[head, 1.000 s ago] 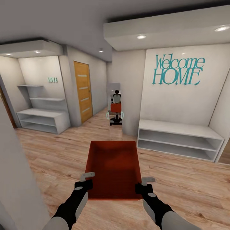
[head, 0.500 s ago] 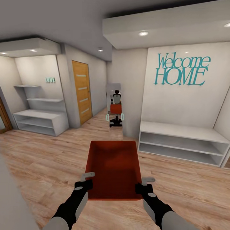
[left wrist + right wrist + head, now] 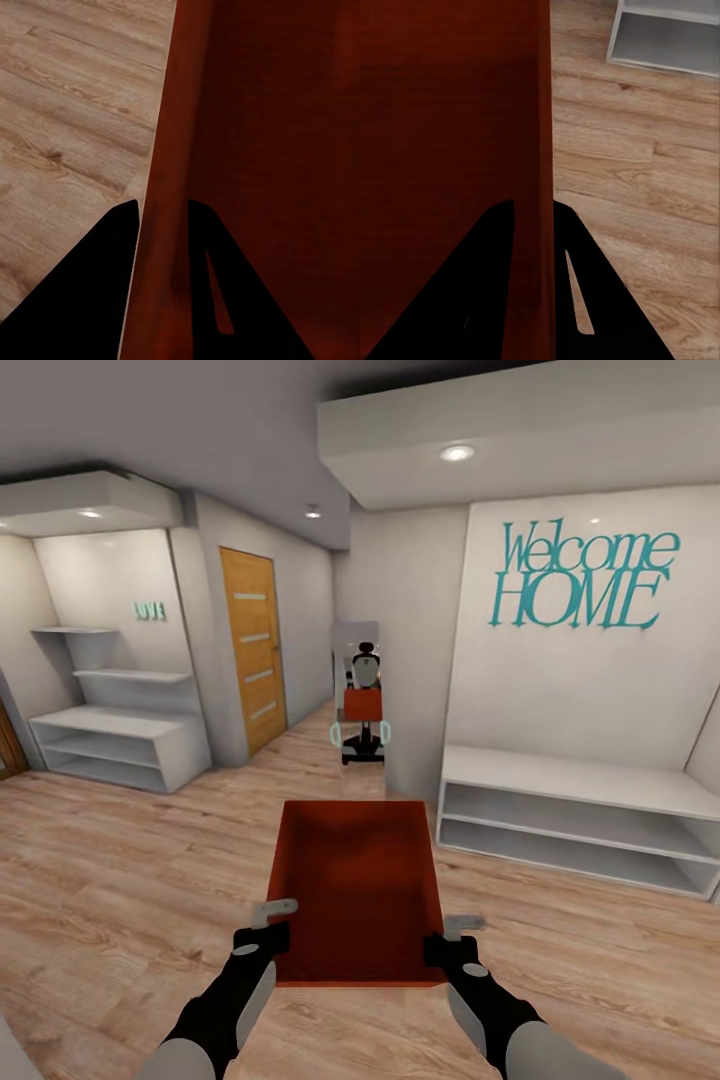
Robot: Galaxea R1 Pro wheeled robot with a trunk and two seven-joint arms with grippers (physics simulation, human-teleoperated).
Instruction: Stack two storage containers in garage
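I carry one orange-red storage container [image 3: 355, 890], open-topped and empty, held level in front of me above a light wood plank floor [image 3: 130, 880]. My left gripper [image 3: 268, 932] is shut on its left wall, and in the left wrist view the black fingers [image 3: 112, 247] straddle that thin wall [image 3: 161, 225]. My right gripper [image 3: 447, 938] is shut on the right wall; the right wrist view has its fingers [image 3: 495, 247] pinching the wall [image 3: 534, 187] of the container. The garage is out of view.
A low white open shelf unit [image 3: 575, 820] stands at the right under a teal "Welcome HOME" sign [image 3: 580, 575]. Another white shelf unit [image 3: 115, 735] fills the left alcove. A wooden slatted door [image 3: 252, 650] and a mirror [image 3: 360, 700] reflecting me lie ahead down the corridor.
The whole view has shifted: the grey wall at the near left has slid out of sight and the shelves sit farther apart, so I have rolled forward. The container stays gripped the same way.
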